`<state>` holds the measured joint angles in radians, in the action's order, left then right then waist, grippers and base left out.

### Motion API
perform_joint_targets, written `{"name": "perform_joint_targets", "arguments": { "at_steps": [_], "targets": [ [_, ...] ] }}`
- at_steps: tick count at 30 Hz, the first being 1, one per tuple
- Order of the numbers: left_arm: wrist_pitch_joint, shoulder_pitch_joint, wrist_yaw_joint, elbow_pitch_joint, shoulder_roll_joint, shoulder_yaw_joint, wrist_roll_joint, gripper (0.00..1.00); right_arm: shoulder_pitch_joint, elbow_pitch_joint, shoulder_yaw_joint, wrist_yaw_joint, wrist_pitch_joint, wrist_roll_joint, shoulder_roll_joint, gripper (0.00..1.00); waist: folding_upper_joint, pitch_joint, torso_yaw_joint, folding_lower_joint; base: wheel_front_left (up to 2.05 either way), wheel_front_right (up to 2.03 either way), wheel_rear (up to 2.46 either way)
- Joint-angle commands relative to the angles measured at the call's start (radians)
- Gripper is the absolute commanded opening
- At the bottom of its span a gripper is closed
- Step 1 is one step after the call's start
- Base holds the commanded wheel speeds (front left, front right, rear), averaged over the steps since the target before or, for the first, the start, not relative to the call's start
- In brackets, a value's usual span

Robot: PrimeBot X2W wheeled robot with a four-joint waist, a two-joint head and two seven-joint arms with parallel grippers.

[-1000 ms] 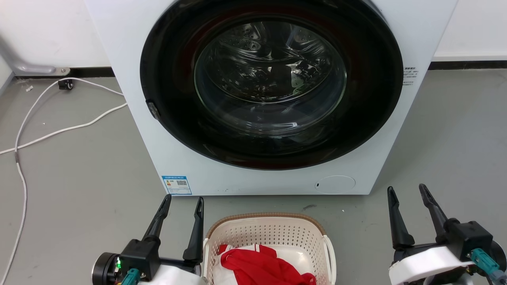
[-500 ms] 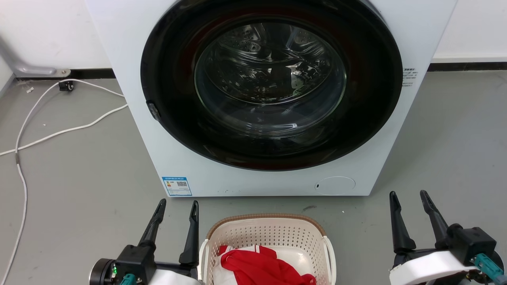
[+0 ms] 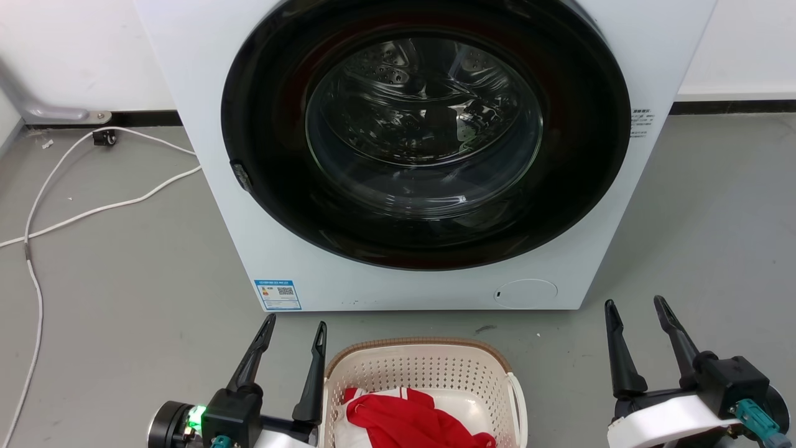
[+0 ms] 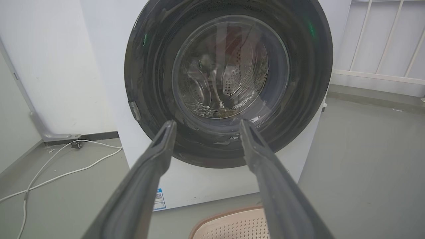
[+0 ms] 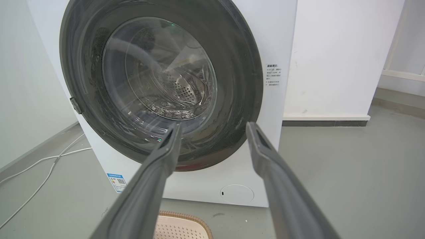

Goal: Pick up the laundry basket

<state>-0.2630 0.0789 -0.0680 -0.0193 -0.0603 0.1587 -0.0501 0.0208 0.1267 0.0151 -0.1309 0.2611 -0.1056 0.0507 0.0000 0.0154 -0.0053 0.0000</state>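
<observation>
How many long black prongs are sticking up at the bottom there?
4. Two on the left gripper, close beside the laundry basket at its left edge; two on the right gripper, standing apart to the basket's right.

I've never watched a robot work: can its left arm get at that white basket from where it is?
Probably yes. The left gripper is open, close beside the left side of the laundry basket, with nothing between them; a short move inward should do.

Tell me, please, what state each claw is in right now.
Left claw: open, holding nothing.
Right claw: open, holding nothing.
</observation>
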Motion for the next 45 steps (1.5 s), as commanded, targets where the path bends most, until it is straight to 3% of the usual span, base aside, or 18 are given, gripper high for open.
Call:
{"name": "perform_joint_targets", "arguments": {
  "at_steps": [1,20,27,37,45],
  "targets": [
    [-0.003,0.014,-0.003,-0.001,0.002,-0.002,0.000,1.00,-0.002,-0.006,0.002,0.000,0.005,0.006,-0.001,1.00,0.0000,0.002,0.000,0.0000,0.00,0.00,0.00],
    [-0.003,0.016,-0.020,-0.039,0.008,-0.016,-0.012,1.00,0.003,-0.008,0.014,0.000,0.005,0.032,-0.001,1.00,0.0000,-0.033,-0.011,0.0000,0.00,0.00,0.00],
    [-0.003,-0.067,-0.021,-0.102,0.006,-0.038,-0.009,1.00,-0.066,0.014,0.016,0.000,-0.011,0.052,-0.001,1.00,0.0000,-0.200,-0.020,0.0000,0.00,0.00,0.00],
    [-0.003,-0.296,-0.052,-0.263,-0.044,-0.097,-0.072,1.00,-0.260,0.130,0.045,0.000,-0.068,0.073,-0.001,1.00,0.0000,-0.450,-0.032,0.0000,0.00,0.00,0.00],
    [0.003,-0.500,-0.061,-0.522,-0.108,-0.042,-0.094,1.00,-0.429,0.312,0.063,0.000,-0.135,0.045,-0.001,1.00,0.0000,-0.577,-0.029,0.0000,0.00,0.00,0.00]
  ]
}}
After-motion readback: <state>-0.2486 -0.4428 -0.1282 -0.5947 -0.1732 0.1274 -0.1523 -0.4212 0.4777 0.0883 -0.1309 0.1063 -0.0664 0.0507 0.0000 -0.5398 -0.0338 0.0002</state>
